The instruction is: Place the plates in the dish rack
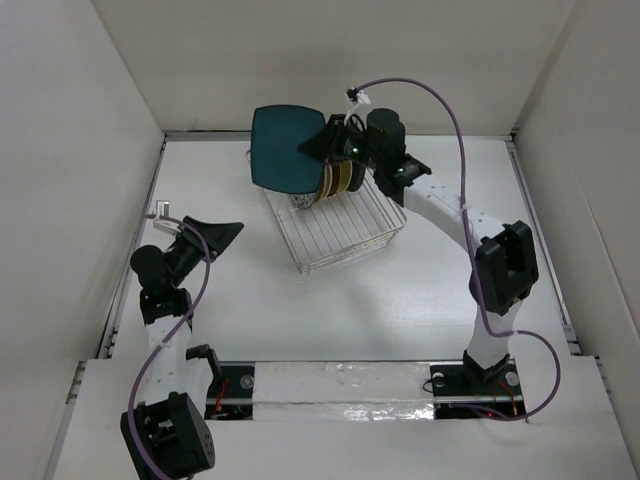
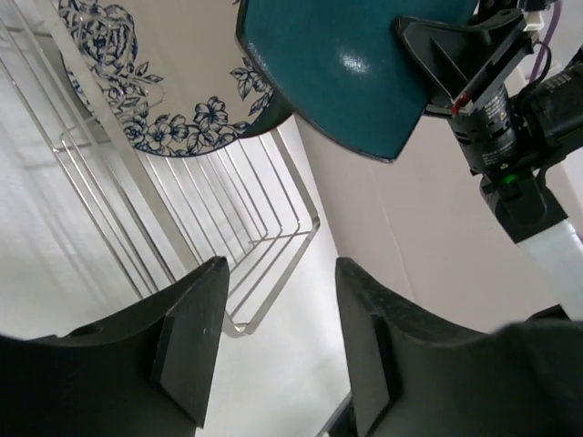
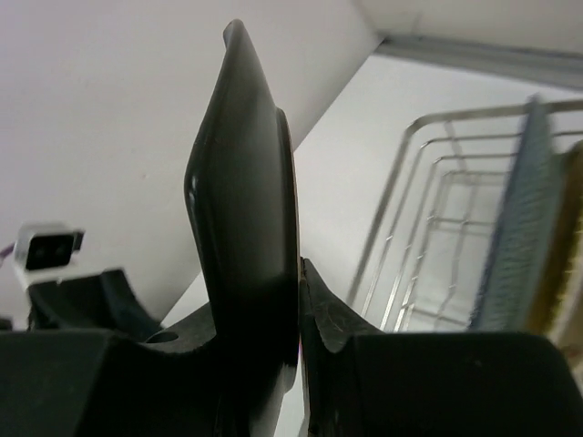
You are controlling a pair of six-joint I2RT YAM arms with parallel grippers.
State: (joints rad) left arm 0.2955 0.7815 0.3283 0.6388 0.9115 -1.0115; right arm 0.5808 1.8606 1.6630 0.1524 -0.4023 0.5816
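The silver wire dish rack (image 1: 345, 235) stands mid-table. Several plates stand on edge at its far end, gold-brown ones (image 1: 345, 178) and a blue-and-white patterned one (image 2: 173, 82). My right gripper (image 1: 322, 142) is shut on the rim of the teal rounded-square plate (image 1: 285, 148), holding it in the air above the rack's far left corner. In the right wrist view the plate (image 3: 246, 182) stands edge-on between the fingers. It also shows in the left wrist view (image 2: 355, 73). My left gripper (image 1: 225, 232) is open and empty, left of the rack, above the table.
White walls enclose the table on three sides. The near half of the rack (image 2: 246, 264) holds bare wires. The right arm (image 1: 440, 205) reaches over the table to the right of the rack.
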